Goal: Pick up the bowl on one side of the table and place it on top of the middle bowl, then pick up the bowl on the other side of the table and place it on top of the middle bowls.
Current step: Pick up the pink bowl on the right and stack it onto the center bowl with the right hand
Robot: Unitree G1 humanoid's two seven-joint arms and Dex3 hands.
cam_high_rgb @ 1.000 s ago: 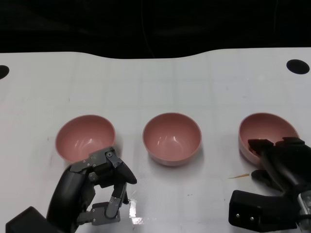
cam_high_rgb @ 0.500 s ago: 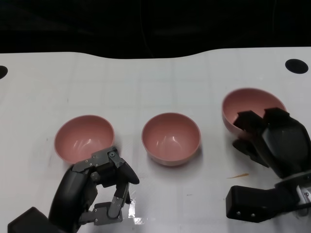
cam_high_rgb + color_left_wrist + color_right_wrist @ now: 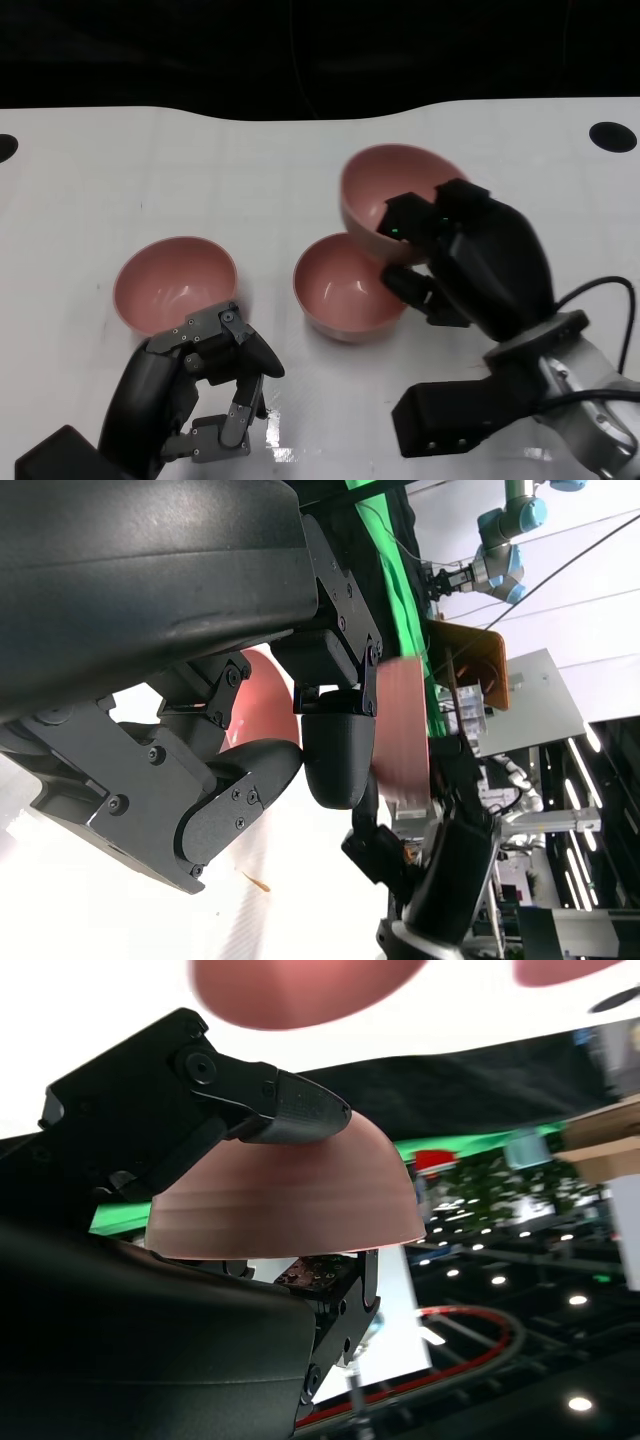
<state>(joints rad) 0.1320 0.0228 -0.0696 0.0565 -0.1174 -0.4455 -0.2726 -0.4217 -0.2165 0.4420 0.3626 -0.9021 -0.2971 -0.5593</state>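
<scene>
The right hand [image 3: 455, 255] grips a pink bowl [image 3: 385, 190] aloft, while the left hand [image 3: 205, 385] hovers, fingers curled, holding nothing.

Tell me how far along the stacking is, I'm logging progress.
Nothing is stacked yet. The right hand holds one side bowl lifted, tilted, partly over the middle bowl; it is not set down. The left bowl sits untouched on the table, by the left hand, which holds nothing.

Table [image 3: 120, 170]: middle bowl [image 3: 345, 290] at frame centre; left bowl [image 3: 172, 282] at centre left, apart from it. Third bowl [image 3: 385, 195] raised above and behind the middle bowl's right rim. Left hand [image 3: 195, 390] lower left, before the left bowl.
</scene>
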